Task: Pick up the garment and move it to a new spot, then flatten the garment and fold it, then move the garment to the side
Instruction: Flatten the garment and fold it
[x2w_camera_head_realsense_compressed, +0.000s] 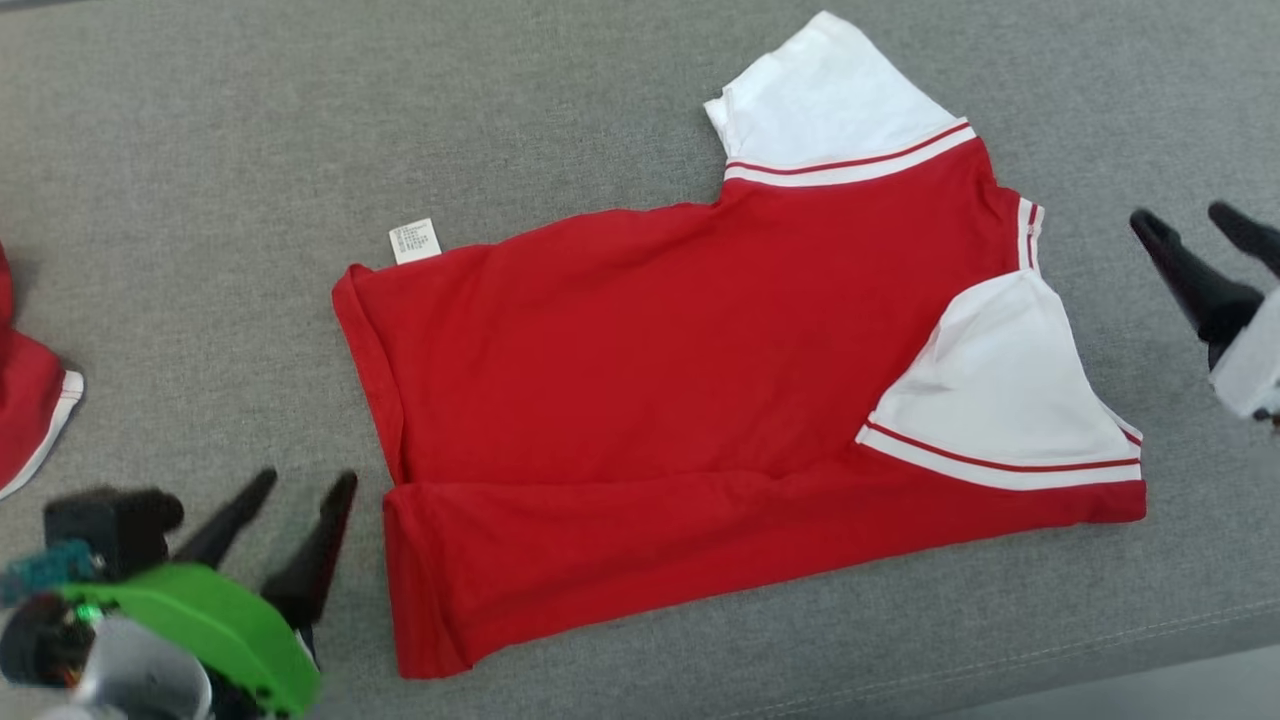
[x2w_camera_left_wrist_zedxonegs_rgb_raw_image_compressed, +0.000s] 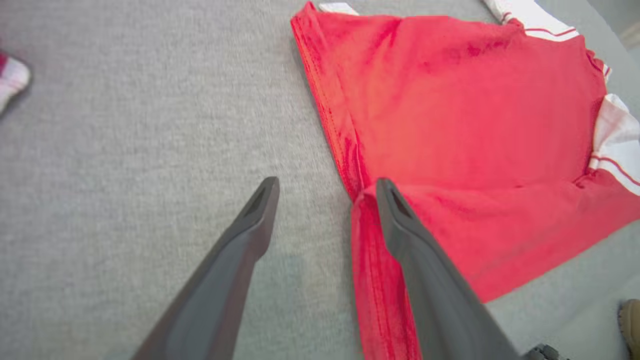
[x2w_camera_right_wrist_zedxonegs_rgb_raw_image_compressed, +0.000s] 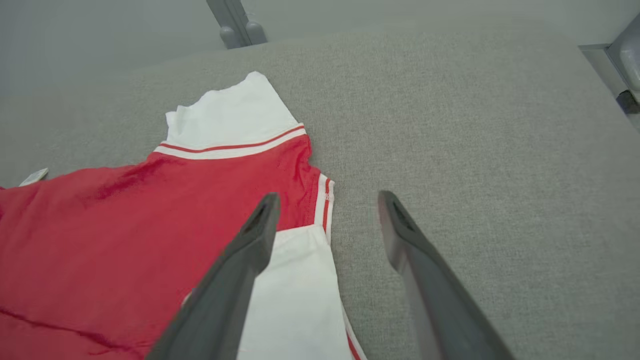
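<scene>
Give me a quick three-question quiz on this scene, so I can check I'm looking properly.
1. True or false: the left gripper is clamped on the red shirt.
2. What colour are the shirt's sleeves? A) white B) blue C) black
3. Fill in: a small white ____ pokes out beside the shirt's hem corner.

Key
1. False: its jaws stand open and hold nothing.
2. A
3. label
</scene>
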